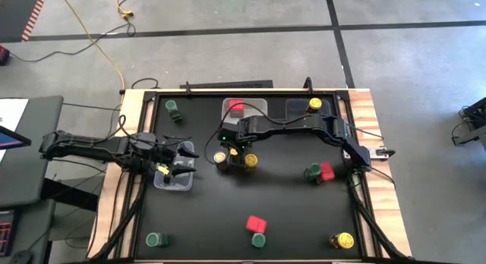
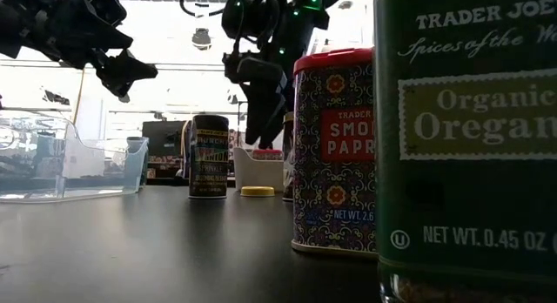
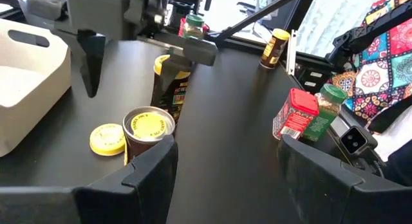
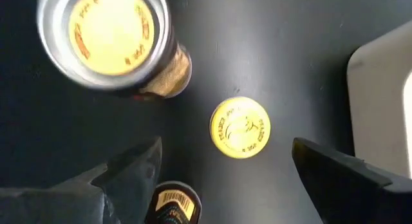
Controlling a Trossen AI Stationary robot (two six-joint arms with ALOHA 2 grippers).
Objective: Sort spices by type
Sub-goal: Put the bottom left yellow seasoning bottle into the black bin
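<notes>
Right gripper (image 4: 222, 169): hung above the table's middle with its fingers spread wide and nothing between them, over a loose yellow lid (image 4: 239, 127) lying flat on the black table (image 1: 288, 211).
Uncapped jar (image 4: 112, 40): stood just beside that lid, its yellow seal showing on top.
Yellow-lidded jar (image 1: 250, 161): stood upright next to the uncapped one.
Left gripper (image 1: 184, 159): hovered over the clear tray (image 1: 173, 182) at the table's left side, jaws apart and empty.
Other spices: a red box (image 1: 237, 108) sat in the rear tray; a green-lidded jar (image 1: 312, 172) touched a red box (image 1: 326, 171) at right; others stood scattered near the corners.
</notes>
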